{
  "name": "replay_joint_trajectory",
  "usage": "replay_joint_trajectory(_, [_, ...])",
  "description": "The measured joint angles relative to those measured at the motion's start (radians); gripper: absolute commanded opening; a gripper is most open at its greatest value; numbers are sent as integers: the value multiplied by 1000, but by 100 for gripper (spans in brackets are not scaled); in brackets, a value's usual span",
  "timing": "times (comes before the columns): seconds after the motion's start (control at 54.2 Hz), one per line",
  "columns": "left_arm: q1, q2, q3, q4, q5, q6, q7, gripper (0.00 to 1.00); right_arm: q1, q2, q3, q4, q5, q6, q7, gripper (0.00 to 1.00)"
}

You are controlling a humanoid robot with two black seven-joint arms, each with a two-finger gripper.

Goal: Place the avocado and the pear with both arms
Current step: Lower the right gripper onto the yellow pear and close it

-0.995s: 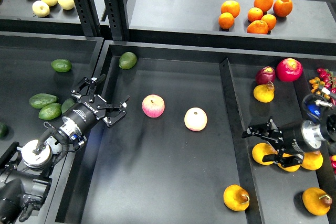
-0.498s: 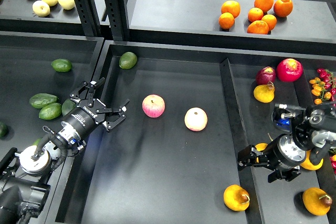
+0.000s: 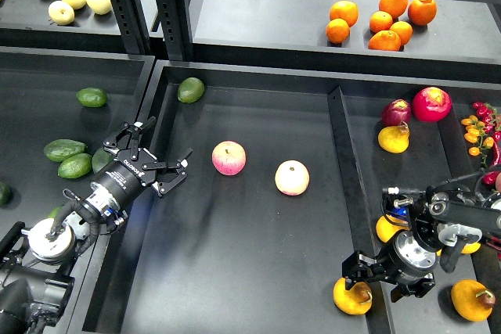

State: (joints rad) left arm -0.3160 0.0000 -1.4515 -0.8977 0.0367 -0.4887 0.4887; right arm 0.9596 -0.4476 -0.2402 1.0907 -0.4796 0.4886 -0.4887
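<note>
two arms low over the fruit trays

the left arm comes up from the bottom left corner and slants toward the middle tray. its gripper hangs over that tray's left wall, fingers spread wide apart with nothing between them. just behind it, in the left tray, lie several dark green avocados; the long one sits next to a second, and a third is partly covered by the gripper.

the right arm reaches in from the right edge, bent down low, its wrist a tangle of cables. its gripper points almost straight down, right at the divider between the middle and right trays, and sits over a yellow-orange pear near the front of the middle tray. the fingers look parted, one over the top of the pear and the other off to its right, but they are dark and i cannot tell if they touch it. more pears in the right tray are half hidden behind the arm.

two pink-and-yellow apples rest in the open middle of the tray.
</note>
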Motion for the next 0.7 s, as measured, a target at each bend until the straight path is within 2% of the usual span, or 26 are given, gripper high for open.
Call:
replay_joint_trajectory(0.221, [1, 0, -2, -1, 0, 0, 0, 99, -25, 51, 15, -51, -3, 0, 0, 88])
replay_joint_trajectory(0.7, [21, 0, -3, -22, 0, 0, 0, 99, -26, 87, 46, -107, -2, 0, 0, 86])
